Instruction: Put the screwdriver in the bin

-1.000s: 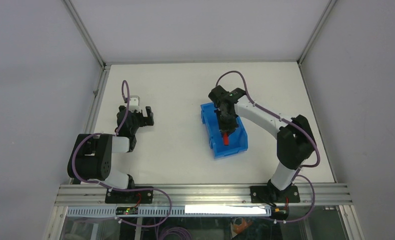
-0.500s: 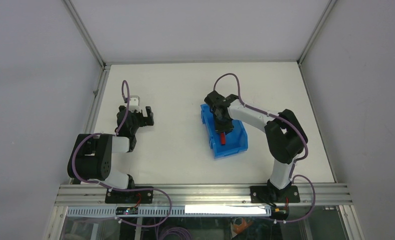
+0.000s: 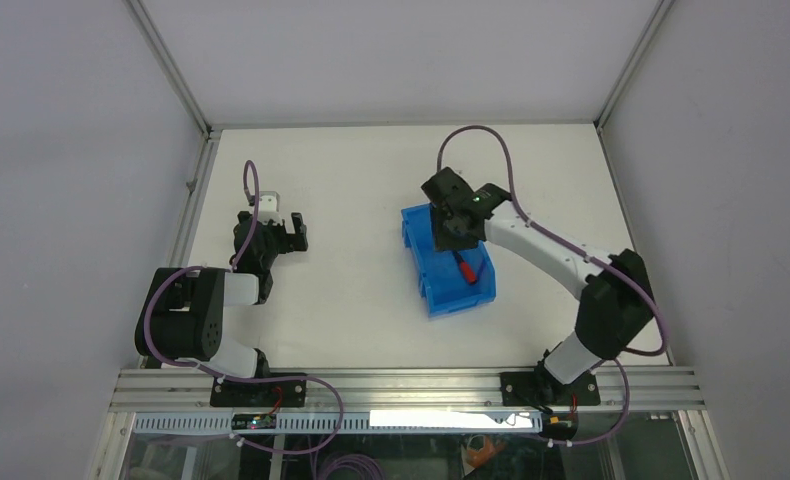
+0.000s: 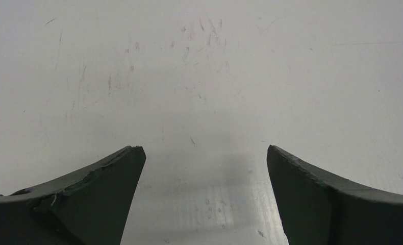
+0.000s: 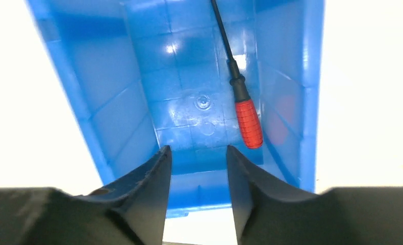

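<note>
The blue bin [image 3: 441,288] sits at the table's middle right; it also fills the right wrist view [image 5: 112,107]. The screwdriver [image 3: 465,268], red handle and thin dark shaft, lies loose on the bin's floor along its right wall, and it shows in the right wrist view [image 5: 248,122]. My right gripper [image 3: 455,232] hovers over the bin's far end, open and empty; its jaws [image 5: 197,158] stand apart with nothing between them. My left gripper [image 3: 289,232] is open and empty over bare table at the left, and its jaws [image 4: 204,158] stand wide apart.
Grey walls enclose the table on three sides. A metal rail [image 3: 401,385] runs along the near edge, by the arm bases.
The right gripper let go of the screwdriver, which now lies on the bin's floor. The gripper has risen and drawn back toward the bin's far end. The left arm has not moved.
</note>
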Controlling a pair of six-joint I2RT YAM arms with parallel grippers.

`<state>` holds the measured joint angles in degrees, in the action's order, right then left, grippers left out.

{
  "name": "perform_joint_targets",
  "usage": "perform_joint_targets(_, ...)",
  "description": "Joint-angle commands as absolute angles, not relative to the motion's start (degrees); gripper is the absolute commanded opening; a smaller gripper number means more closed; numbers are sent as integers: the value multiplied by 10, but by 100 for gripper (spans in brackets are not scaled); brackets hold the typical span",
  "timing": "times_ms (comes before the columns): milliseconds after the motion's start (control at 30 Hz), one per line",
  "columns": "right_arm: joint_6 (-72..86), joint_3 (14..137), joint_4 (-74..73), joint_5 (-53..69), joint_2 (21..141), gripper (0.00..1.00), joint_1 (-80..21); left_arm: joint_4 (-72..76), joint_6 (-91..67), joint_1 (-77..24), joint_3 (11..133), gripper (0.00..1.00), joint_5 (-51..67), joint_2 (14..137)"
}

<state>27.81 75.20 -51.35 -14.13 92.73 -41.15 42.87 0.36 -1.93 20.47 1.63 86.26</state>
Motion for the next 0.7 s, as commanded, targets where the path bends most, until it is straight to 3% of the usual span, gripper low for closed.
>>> perform_joint_targets(0,242,775,-503,-157,831,74,-414,466,-5,-25,217,99,26,863)
perform_joint_targets(33,230,770,-494,-156,814,90,-414,466,-5,-25,217,99,25,863)
perform_joint_targets(67,219,765,-486,-158,797,98,-413,466,-5,-25,217,99,25,863)
perform_joint_targets(333,149,694,-414,-153,683,99,-348,466,-5,-25,217,99,26,863)
perform_joint_targets(667,191,461,-229,-211,581,99,-203,466,-5,-26,217,99,26,863)
